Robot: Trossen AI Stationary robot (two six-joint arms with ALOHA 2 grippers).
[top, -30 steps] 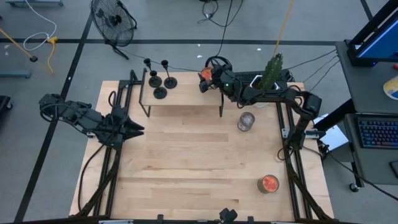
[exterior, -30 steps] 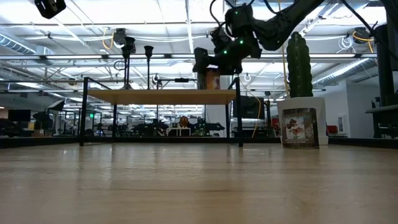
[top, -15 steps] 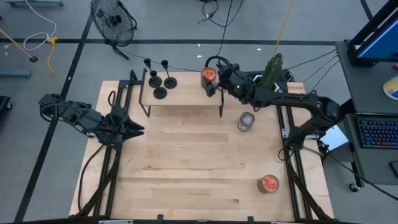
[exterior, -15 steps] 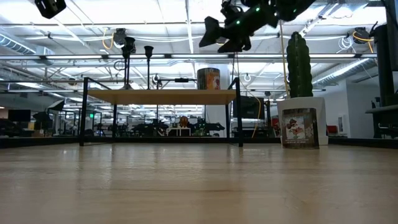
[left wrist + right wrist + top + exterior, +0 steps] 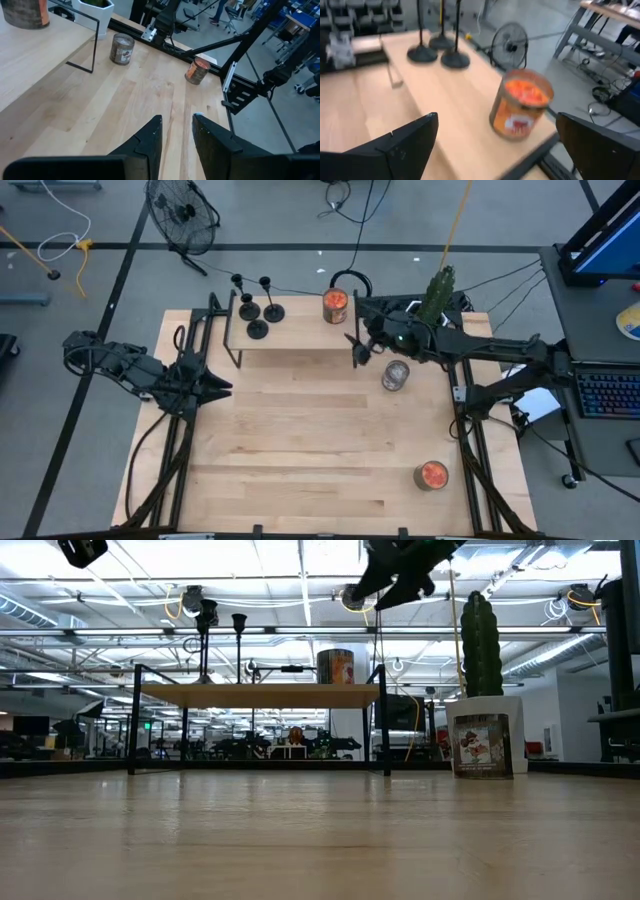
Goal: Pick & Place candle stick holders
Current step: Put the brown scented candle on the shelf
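Three black candle stick holders (image 5: 257, 317) stand on their disc bases at the left end of a raised wooden shelf (image 5: 300, 335) at the table's far side; their stems (image 5: 239, 640) rise above it. An orange candle jar (image 5: 335, 305) stands on the shelf's right end. My right gripper (image 5: 358, 345) hangs open, high above the shelf's right near corner; in the right wrist view the jar (image 5: 520, 110) lies ahead of its gripper (image 5: 496, 119) and the holders (image 5: 442, 50) farther off. My left gripper (image 5: 215, 385) waits at the table's left edge, its gripper (image 5: 176, 135) slightly open with nothing between the fingers.
A glass jar (image 5: 396, 375) stands on the table to the right of the shelf, and another orange candle (image 5: 432, 475) near the front right. A cactus in a white pot (image 5: 485, 730) stands at the far right. The middle of the table (image 5: 300, 440) is bare wood.
My right gripper, which stood around the orange jar on the shelf, has risen and drawn back toward the table's right and near edges, tipping down to point less level. The jar stays upright on the shelf.
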